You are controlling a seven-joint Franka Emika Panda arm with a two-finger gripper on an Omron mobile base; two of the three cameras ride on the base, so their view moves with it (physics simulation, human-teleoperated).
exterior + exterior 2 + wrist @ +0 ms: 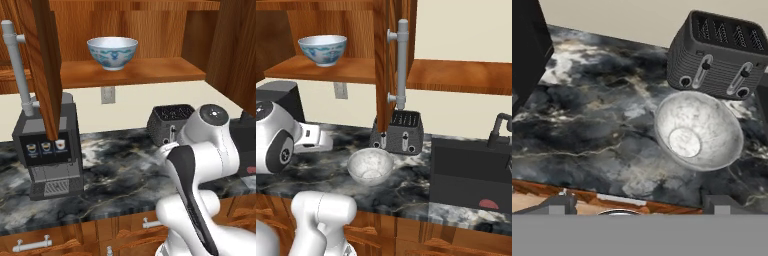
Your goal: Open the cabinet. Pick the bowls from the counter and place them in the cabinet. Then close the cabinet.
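Left base view: patterned bowl point(112, 52) in cabinet point(150, 72)

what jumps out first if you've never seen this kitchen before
The blue-patterned white bowl sitting alone on the shelf of the open wooden cabinet catches the eye first. Below it, a speckled grey bowl rests on the dark marble counter just in front of a dark toaster.
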